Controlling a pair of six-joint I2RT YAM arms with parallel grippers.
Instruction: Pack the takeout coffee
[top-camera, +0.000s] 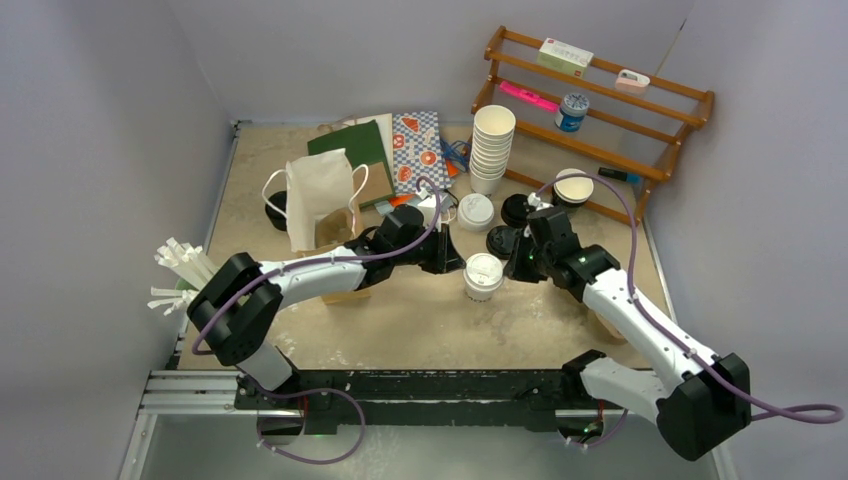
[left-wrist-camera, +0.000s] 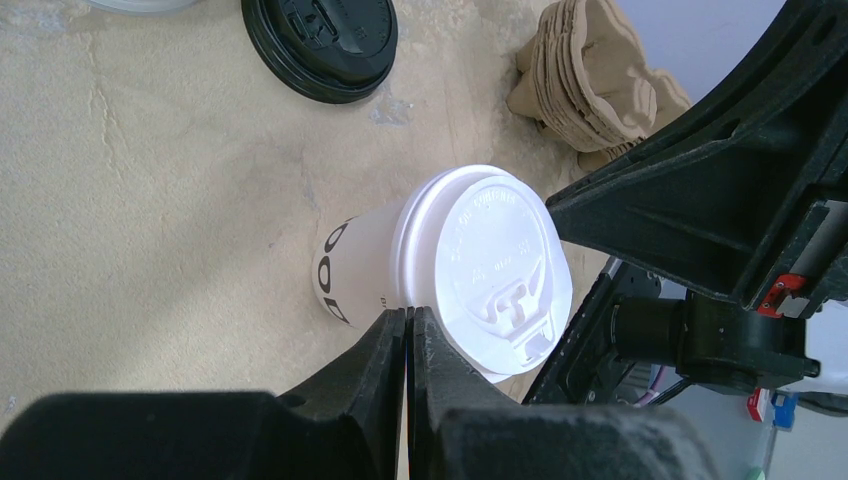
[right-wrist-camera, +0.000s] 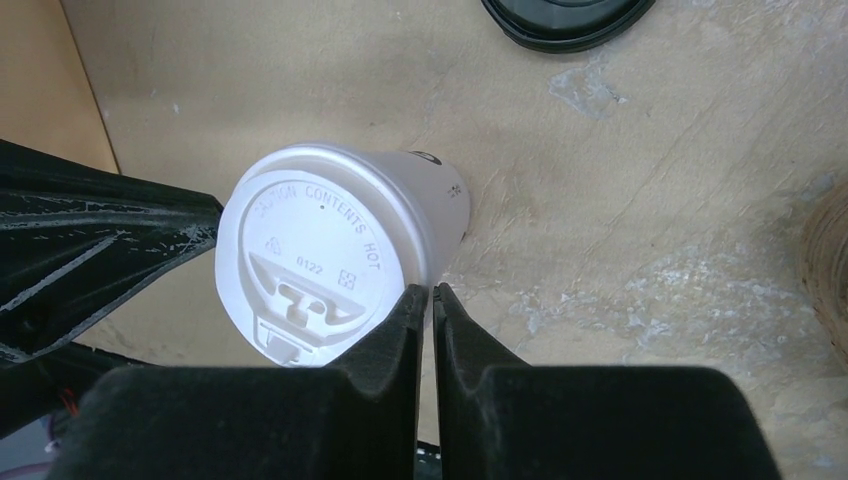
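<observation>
A takeout coffee cup with a white lid stands upright in the middle of the table. In the left wrist view the cup shows black print on its side. My left gripper is shut, and its tips sit against the left rim of the lid. From the other side, my right gripper is also shut, tips at the edge of the lid. Nothing shows between either pair of fingers.
Loose black lids and a white lid lie behind the cup. Further back are a stack of white cups, a dark lidless cup and a wooden rack. A paper bag stands at the left, brown carriers at the right.
</observation>
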